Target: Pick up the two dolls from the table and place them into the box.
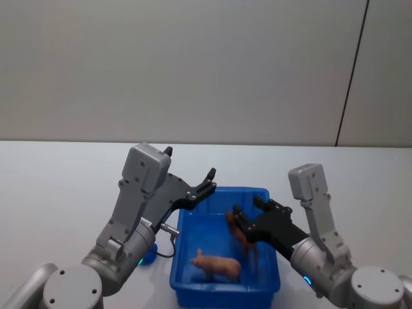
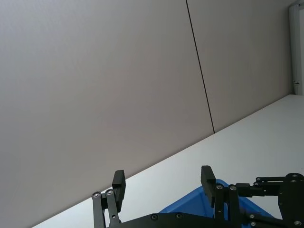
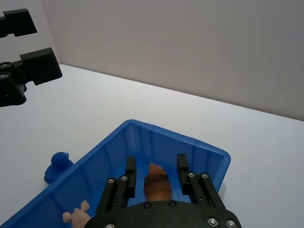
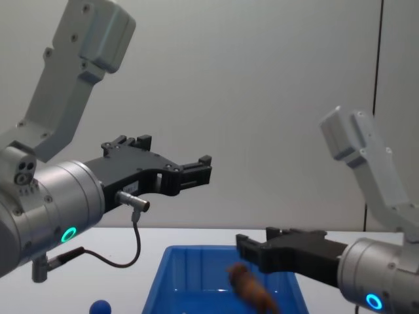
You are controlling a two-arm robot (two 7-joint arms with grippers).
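Observation:
The blue box [image 1: 222,191] sits on the white table [image 1: 58,193] in front of me. The pale pink pig doll [image 1: 217,264] stands inside it at the near end; its head [image 3: 76,217] shows in the right wrist view. The reddish-brown doll [image 3: 156,184] is between the spread fingers of my right gripper [image 3: 156,167], which is open over the box. From the chest that doll [image 4: 252,291] is blurred just below the right gripper [image 4: 245,247], over the box [image 4: 163,288]. My left gripper [image 1: 209,181] hangs open and empty above the box's far left corner.
A small blue toy [image 1: 149,256] sits on the table just left of the box, also seen as a blue duck shape [image 3: 57,166]. A plain grey wall [image 1: 193,64] stands behind the table. White tabletop stretches to both sides of the box.

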